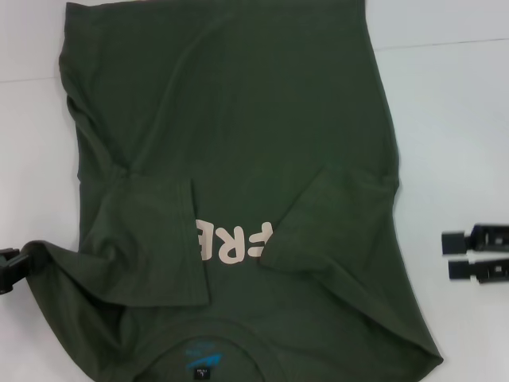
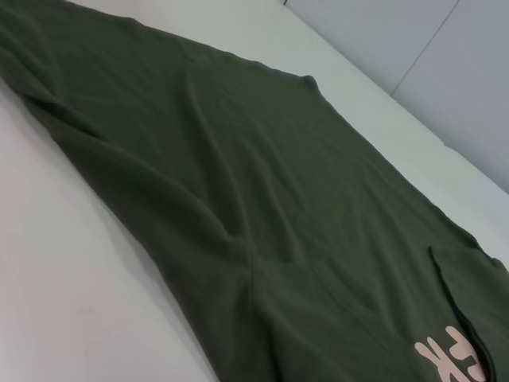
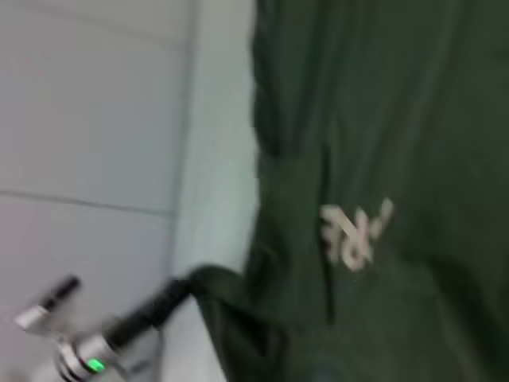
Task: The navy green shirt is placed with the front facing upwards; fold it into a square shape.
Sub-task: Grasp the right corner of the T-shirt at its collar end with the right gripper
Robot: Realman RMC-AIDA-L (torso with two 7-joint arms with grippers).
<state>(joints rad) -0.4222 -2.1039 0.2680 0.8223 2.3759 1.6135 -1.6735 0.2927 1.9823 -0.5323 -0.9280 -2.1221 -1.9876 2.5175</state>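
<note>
The large dark olive-green short-sleeved cotton shirt lies spread flat on the white table, its collar nearest the robot and its hem at the far side, filling most of the space between the two grippers. Both short sleeves are turned inward over the chest, so that the pale pink lettering shows only in part between them, and a blue neck label sits inside the collar at the near edge. The left gripper is at the shirt's near left corner, its black tip touching a raised hump of the cloth at the shoulder edge; the right wrist view shows that dark tip meeting the bunched fabric, but whether its fingers are closed on the cloth cannot be told. The right gripper hovers over bare table, well apart from the shirt's right side edge, level with the lettering; its two black fingers stand narrowly parted with nothing between them. From the left wrist view the shirt stretches away across the table, with soft creases running along the body and a folded sleeve edge beside the lettering.
</note>
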